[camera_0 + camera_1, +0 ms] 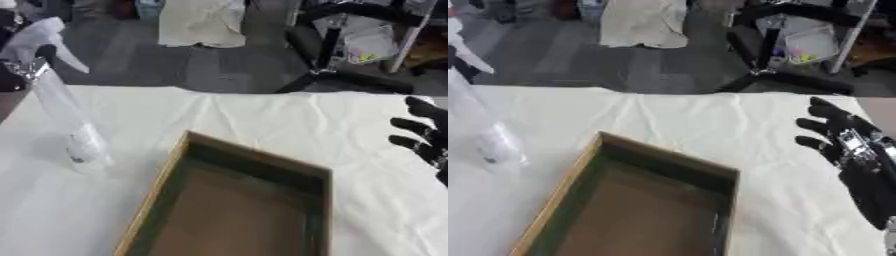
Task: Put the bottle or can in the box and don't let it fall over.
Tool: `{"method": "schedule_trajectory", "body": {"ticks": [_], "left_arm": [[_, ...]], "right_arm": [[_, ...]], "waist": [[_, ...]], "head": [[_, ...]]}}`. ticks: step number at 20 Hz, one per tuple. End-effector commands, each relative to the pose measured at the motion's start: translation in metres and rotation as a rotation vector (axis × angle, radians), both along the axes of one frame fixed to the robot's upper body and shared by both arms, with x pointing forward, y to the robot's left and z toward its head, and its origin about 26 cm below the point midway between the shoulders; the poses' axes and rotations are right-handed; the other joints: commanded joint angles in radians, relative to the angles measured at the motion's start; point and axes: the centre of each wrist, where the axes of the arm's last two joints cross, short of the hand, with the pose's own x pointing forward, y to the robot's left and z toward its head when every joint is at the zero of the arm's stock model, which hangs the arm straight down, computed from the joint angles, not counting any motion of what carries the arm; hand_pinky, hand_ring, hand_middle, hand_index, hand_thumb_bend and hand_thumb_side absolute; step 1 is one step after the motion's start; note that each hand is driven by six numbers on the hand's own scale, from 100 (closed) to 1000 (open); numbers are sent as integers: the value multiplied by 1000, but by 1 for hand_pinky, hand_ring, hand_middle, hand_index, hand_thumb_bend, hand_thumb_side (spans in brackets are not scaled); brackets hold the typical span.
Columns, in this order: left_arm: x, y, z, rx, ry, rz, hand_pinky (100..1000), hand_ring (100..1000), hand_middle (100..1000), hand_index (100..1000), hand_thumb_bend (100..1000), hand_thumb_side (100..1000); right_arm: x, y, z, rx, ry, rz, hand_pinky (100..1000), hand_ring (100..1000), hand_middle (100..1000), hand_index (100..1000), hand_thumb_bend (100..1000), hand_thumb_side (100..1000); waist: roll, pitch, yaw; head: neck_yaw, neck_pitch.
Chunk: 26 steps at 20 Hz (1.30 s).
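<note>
The box point(236, 210), a shallow open tray with light wooden walls and a dark inner floor, lies nearest the camera at about 6 o'clock, set askew on the white cloth-covered surface point(262, 120), its near end cut off by the lower edge of the view. Nothing is visible inside it. The right hand point(859, 160) is at 3 o'clock, black with a silver part on its back, apart from the box; its fingers point(826, 111) are spread and nearly straight, pointing toward 10 o'clock, and hold nothing. The spray bottle point(66, 115), clear-bodied with a white trigger head, stands at 9 o'clock, just beside the left wall of the box and outside it, leaning slightly so that its head lies toward 11 o'clock. A dark shape shows around the bottle's neck at the upper left edge; this is the left hand, its fingers closed around the neck, holding the bottle. Beyond the surface, at 12 o'clock, lies a grey floor with a pale draped cloth point(203, 22) and a black chair base point(337, 75) at 1 o'clock.
</note>
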Motion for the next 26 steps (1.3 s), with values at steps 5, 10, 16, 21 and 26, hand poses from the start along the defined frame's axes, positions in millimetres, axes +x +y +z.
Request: {"method": "schedule_trajectory", "body": {"ticks": [5, 10, 16, 21, 26], "left_arm": [[-7, 4, 11, -39, -47, 0, 433, 275, 463, 406, 100, 385], [-7, 3, 11, -38, -48, -2, 422, 248, 433, 378, 100, 380], [-7, 3, 11, -33, -53, 0, 401, 226, 396, 346, 100, 315], [-9, 4, 11, -28, -69, 2, 373, 211, 371, 323, 100, 234], [-13, 2, 14, -20, -104, 2, 345, 194, 353, 295, 100, 167]], "right_arm": [[-2, -4, 5, -6, -15, -5, 837, 891, 987, 789, 100, 595], [-2, -3, 6, -4, -17, -4, 838, 891, 987, 791, 100, 603], [-2, -4, 5, 0, -18, -3, 839, 891, 987, 792, 100, 616], [-2, -4, 6, 3, -19, -3, 839, 892, 987, 792, 100, 625], [-2, -4, 6, 4, -17, -1, 840, 892, 987, 792, 100, 630]], "waist": [[4, -24, 1], [3, -25, -1], [4, -27, -1], [4, -26, 3], [5, -28, 10]], "head": [[2, -16], [4, -16], [4, -16], [3, -12], [3, -7]]}}
